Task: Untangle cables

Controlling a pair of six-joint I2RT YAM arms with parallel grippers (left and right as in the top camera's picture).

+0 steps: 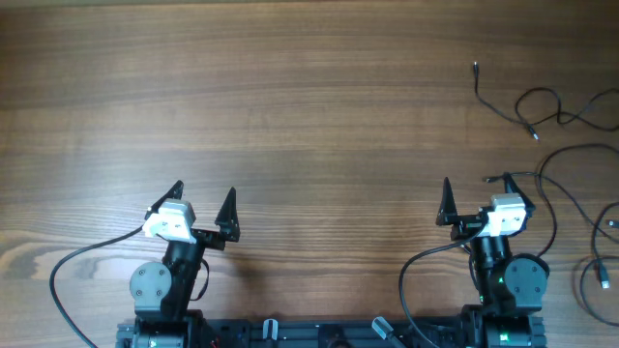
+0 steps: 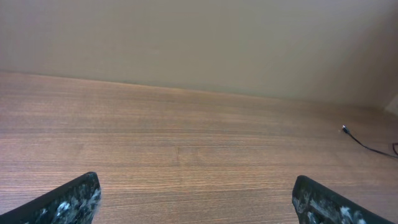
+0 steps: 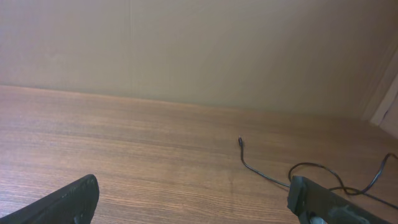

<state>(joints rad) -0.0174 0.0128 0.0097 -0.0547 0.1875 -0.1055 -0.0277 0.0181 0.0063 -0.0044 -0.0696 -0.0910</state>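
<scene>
Thin black cables [image 1: 566,145] lie in loose strands at the far right of the wooden table, with small plugs at their ends. One strand runs from a plug at the back [image 1: 476,68] to another plug [image 1: 533,132]. More loops lie near the right edge [image 1: 595,261]. My left gripper [image 1: 204,201] is open and empty at the front left, far from the cables. My right gripper [image 1: 476,197] is open and empty at the front right, just left of the strands. In the right wrist view a strand [image 3: 261,173] lies ahead. In the left wrist view a plug end [image 2: 344,130] shows far right.
The wooden table [image 1: 290,116] fills the overhead view. The arm bases and their thicker black cables [image 1: 68,280] sit along the front edge. A plain beige wall [image 2: 199,43] stands behind the table's far edge.
</scene>
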